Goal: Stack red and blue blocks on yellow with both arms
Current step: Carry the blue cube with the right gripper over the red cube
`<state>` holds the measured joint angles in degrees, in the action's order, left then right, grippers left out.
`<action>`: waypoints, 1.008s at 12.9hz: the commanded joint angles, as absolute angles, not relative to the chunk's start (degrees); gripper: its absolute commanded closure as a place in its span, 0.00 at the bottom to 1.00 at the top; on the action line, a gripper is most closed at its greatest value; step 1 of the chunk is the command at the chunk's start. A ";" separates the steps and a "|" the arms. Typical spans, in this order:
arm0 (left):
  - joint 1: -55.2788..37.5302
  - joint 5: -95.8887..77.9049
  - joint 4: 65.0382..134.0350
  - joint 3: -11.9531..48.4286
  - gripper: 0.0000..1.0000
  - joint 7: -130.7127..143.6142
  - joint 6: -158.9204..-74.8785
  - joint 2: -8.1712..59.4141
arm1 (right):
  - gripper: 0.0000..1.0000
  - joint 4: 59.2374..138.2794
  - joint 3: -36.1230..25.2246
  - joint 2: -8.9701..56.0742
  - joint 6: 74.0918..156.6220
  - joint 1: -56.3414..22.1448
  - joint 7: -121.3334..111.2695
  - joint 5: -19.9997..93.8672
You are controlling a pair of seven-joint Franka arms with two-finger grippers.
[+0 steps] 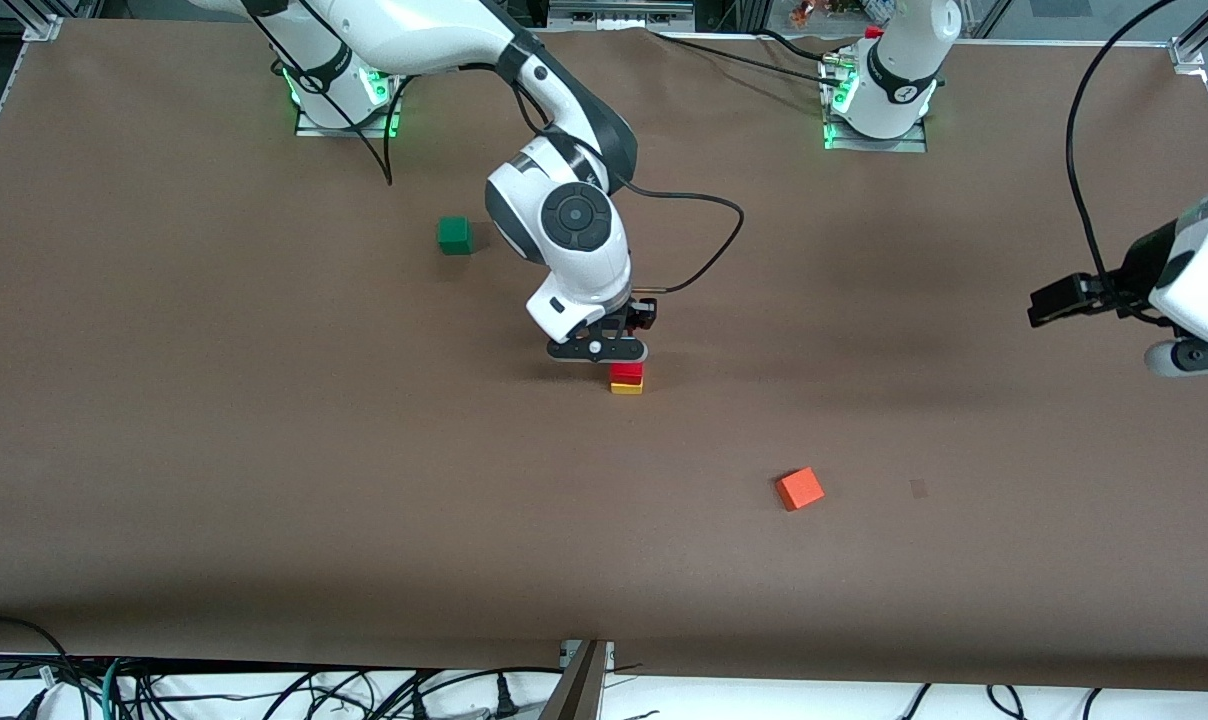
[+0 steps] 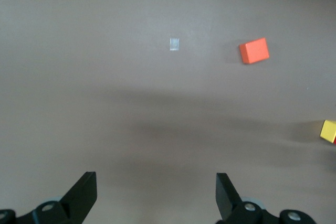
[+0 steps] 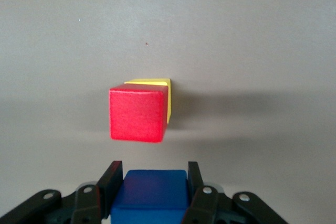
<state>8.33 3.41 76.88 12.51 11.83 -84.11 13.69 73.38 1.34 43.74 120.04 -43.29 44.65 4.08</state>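
Brown paper table (image 1: 264, 450), cables (image 1: 264, 690) below.

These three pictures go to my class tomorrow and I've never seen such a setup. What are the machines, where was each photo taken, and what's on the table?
Two white robot arms work at a brown table. One picture looks down from a high camera; the others come from cameras on each arm's wrist. The right gripper holds a blue block in its fingers, over a red block stacked on a yellow block. The left gripper waits open over bare table at its own end. An orange cube and a green cube lie apart.
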 commanded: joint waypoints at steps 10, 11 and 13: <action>8.53 0.44 85.96 9.84 0.00 9.40 -88.07 8.26 | 0.64 71.63 0.62 45.44 126.03 -43.86 45.79 0.79; 8.53 0.53 85.78 9.84 0.00 9.40 -88.07 8.26 | 0.64 71.63 0.62 45.87 127.17 -43.86 45.79 0.88; 8.96 0.44 85.61 9.84 0.00 9.32 -88.07 8.26 | 0.63 71.63 0.53 46.75 129.10 -43.86 45.79 0.79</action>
